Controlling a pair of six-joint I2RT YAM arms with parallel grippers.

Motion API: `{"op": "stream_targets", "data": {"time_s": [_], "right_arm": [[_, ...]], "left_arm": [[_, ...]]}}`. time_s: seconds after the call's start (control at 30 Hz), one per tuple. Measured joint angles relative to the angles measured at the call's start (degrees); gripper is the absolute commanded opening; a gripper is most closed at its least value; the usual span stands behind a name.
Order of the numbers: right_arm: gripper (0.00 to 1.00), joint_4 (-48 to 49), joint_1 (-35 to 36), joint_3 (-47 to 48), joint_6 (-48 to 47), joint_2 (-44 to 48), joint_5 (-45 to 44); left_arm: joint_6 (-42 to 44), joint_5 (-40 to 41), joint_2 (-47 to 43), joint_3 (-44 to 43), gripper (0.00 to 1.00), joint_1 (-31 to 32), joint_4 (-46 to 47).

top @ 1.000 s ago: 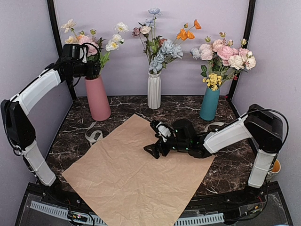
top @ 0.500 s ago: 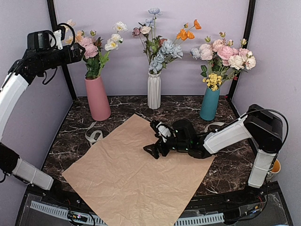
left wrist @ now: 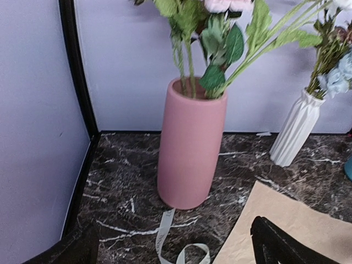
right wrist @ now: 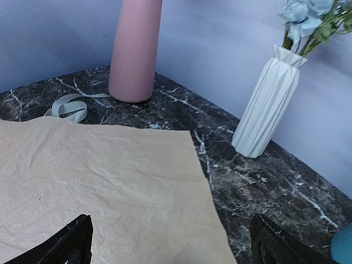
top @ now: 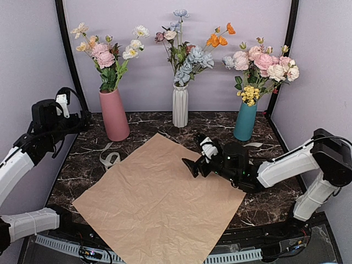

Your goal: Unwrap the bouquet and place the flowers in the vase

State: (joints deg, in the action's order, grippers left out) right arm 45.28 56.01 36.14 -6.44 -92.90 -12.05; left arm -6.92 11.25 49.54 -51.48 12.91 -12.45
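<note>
Pink matte vase (top: pixel 114 115) stands at the desk's (top: pixel 148 124) ten o'clock with the flowers (top: pixel 107 52) upright inside it. Kraft paper (top: pixel 154 198) lies flat mid-desk, cream ribbon (top: pixel 110 159) at its ten o'clock edge. The left gripper (left wrist: pixel 175 231) faces the vase, fingers spread and empty. The right gripper (top: pixel 197 154) hovers over the paper's two o'clock edge, fingers spread.

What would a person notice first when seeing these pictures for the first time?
First comes the big sheet of kraft paper, spread flat across the middle of the marble table. Then come three filled vases along the back wall: pink vase left, white ribbed vase middle, teal vase right.
</note>
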Motion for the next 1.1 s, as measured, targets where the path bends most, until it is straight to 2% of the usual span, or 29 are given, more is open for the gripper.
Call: {"op": "stream_targets", "data": {"time_s": [0.13, 0.27, 0.37, 0.53, 0.63, 0.73, 0.8, 0.93, 1.1], "right_arm": [[1.00, 3.82, -0.09, -2.89, -4.20, 6.93, -7.10], [1.00, 4.31, -2.34, -4.17, -5.68, 11.98, -13.66], [1.00, 1.09, -8.20, -4.94, -3.50, 17.09, -16.31], [1.00, -5.79, -22.21, -8.26, 4.37, 27.67, -18.25], [1.00, -4.31, -29.83, -14.82, 6.73, 32.96, -17.53], [1.00, -0.37, -32.37, -24.15, 4.76, 36.63, -15.82], [1.00, -0.28, -32.72, -28.28, 3.87, 37.94, -16.31], [0.99, 0.20, -34.12, -29.00, 4.15, 37.51, -18.71], [1.00, 5.25, -35.15, -29.49, 4.33, 30.18, -20.81]], "left_arm": [[0.72, 4.57, -1.25, 12.26, 0.98, 0.00, 8.28], [1.66, 7.37, 2.14, 21.44, 0.99, -0.07, 19.19], [2.16, 8.24, 7.19, 25.57, 0.99, -0.39, 27.85], [2.67, 7.87, 15.87, 31.06, 0.99, -1.97, 42.97], [3.23, 7.06, 20.94, 33.33, 0.99, -3.34, 50.93], [3.30, 5.49, 25.42, 35.98, 0.99, -5.01, 59.04], [3.28, 4.28, 27.54, 36.37, 0.99, -5.99, 61.35], [3.28, 2.32, 28.98, 36.00, 0.99, -7.21, 64.37], [4.76, -0.33, 30.21, 36.11, 0.99, -8.33, 71.45]]}}
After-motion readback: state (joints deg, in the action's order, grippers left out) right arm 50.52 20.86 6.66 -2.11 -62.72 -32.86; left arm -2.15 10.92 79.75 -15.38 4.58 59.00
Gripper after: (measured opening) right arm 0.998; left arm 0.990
